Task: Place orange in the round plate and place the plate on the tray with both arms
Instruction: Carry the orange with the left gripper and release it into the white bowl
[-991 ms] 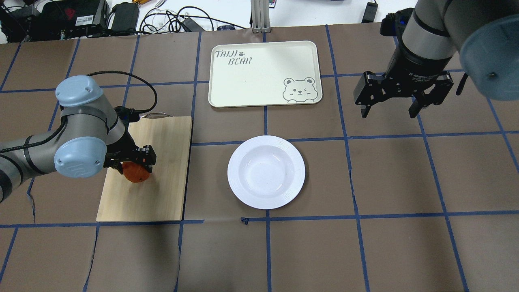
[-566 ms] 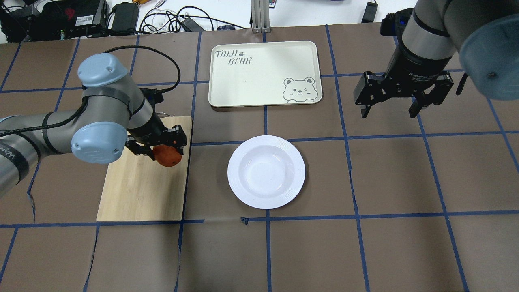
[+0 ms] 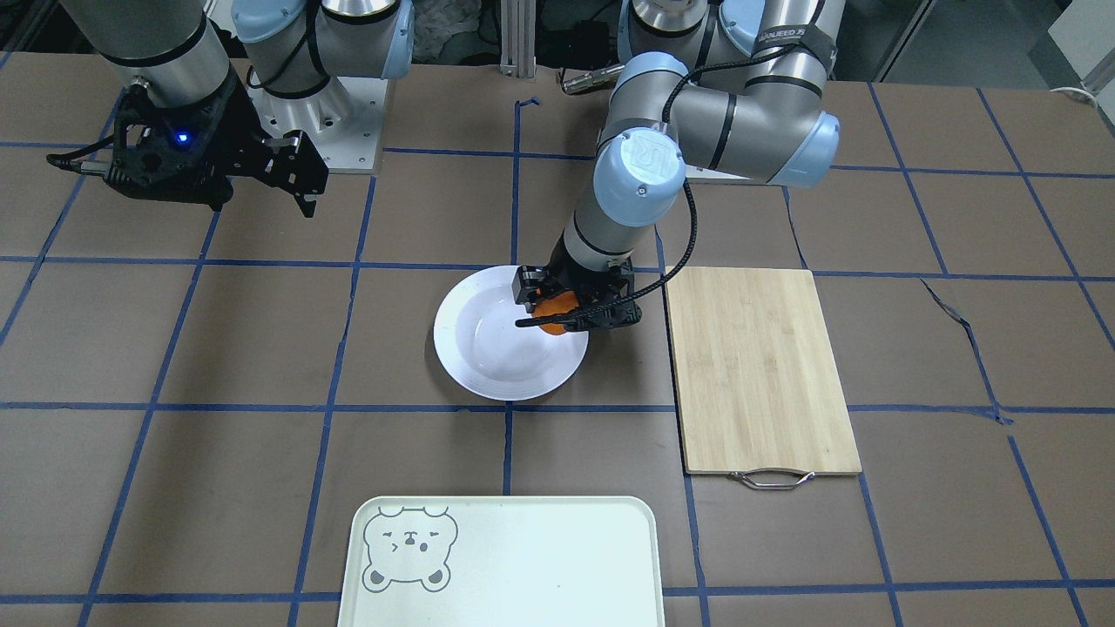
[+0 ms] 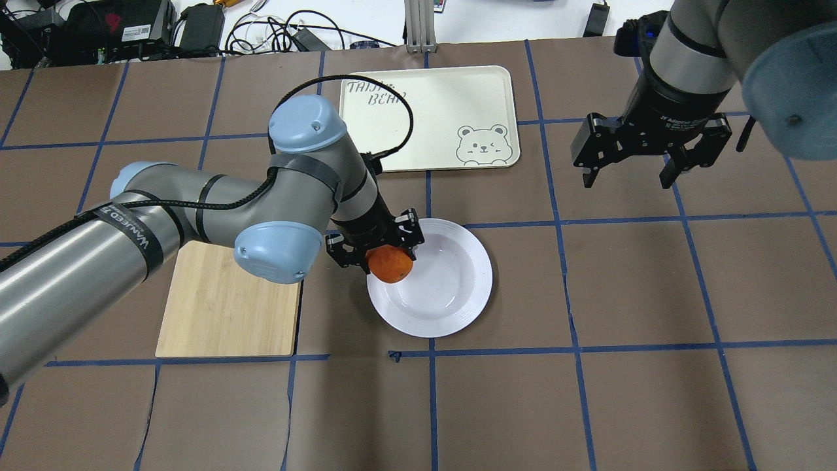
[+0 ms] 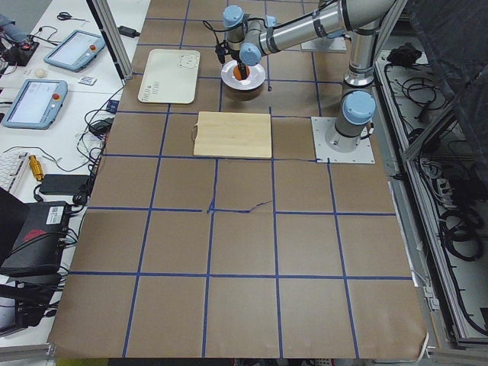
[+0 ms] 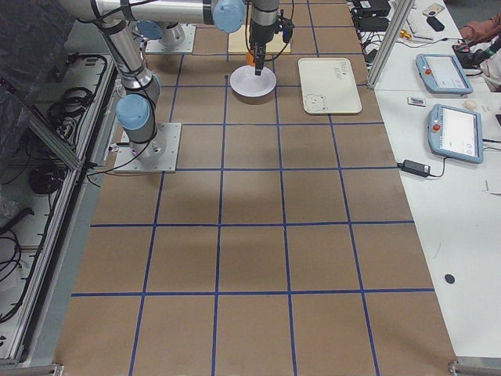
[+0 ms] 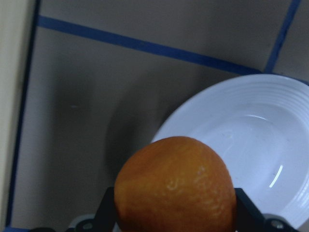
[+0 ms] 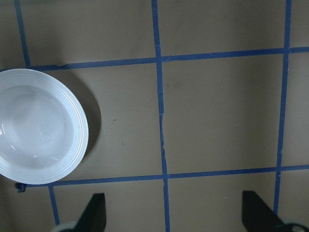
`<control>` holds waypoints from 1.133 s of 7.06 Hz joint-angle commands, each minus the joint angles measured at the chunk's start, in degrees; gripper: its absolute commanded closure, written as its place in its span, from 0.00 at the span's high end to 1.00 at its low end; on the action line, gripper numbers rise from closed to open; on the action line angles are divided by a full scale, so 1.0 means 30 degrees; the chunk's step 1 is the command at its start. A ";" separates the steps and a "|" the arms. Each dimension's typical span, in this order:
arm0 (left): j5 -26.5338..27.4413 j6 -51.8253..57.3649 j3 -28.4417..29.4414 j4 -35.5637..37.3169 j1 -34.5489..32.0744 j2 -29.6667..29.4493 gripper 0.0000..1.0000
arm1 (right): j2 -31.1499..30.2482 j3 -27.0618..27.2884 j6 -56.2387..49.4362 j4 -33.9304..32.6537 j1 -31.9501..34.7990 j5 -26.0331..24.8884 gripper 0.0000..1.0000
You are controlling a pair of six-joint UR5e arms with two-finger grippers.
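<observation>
Two arms hung over the desk (image 4: 588,392). The left gripper (image 4: 378,252) was clenched on the orange (image 4: 390,264), holding it above the round plate (image 4: 458,288) at the rim nearest the cutting board (image 4: 222,307). A strip of desk separated the plate's far edge from the tray (image 4: 431,131). The right gripper (image 4: 626,182) hovered with its jaws spread wide, off the tray's right edge and well apart from the plate.
</observation>
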 commanded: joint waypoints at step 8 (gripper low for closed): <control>0.0206 0.2743 0.0965 0.0653 0.1902 0.2236 1.00 | 0.1666 0.0548 0.0262 -0.1981 -0.1122 0.0151 1.00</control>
